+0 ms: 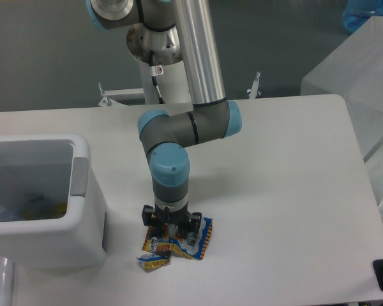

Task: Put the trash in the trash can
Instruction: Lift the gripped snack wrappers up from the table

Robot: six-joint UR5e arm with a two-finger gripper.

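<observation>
Desk [287,191], white, carries everything. Trash can [83,191] at the left edge, some coloured trash just visible inside. Arm reaches straight down; hand [172,237] pressed onto the flat wrapper [201,239], fingers still well apart over its crumpled middle. Gripping or only touching: cannot tell. Wrapper lies directly under the hand, long axis roughly left-right. Smaller folded wrapper [153,261] just beside, front-left. Can is well left of the hand. No bottle visible.
</observation>
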